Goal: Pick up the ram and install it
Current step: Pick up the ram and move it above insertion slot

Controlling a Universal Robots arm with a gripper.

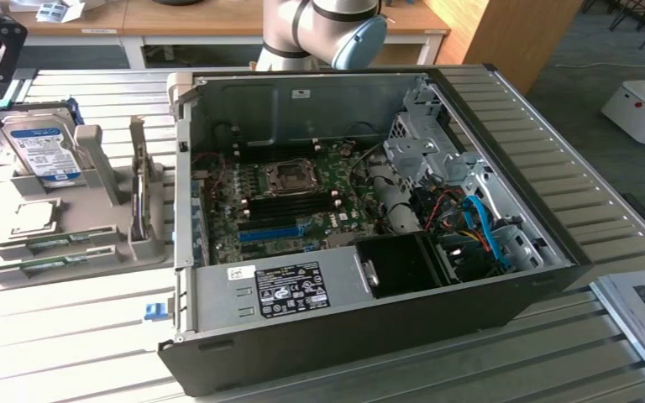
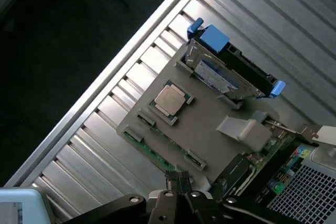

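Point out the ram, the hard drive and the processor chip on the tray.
ram (image 1: 51,263): exterior view, middle of the green stick.
hard drive (image 1: 44,153): exterior view, its label.
processor chip (image 2: 169,99): wrist view, metal top.

The ram (image 1: 54,265) (image 2: 155,155) was a long, thin green stick. It stood upright on its long edge in a slot along the near edge of the grey holder (image 1: 90,211), at the exterior view's left. A second, similar green stick (image 1: 60,242) stood parallel just beyond it.
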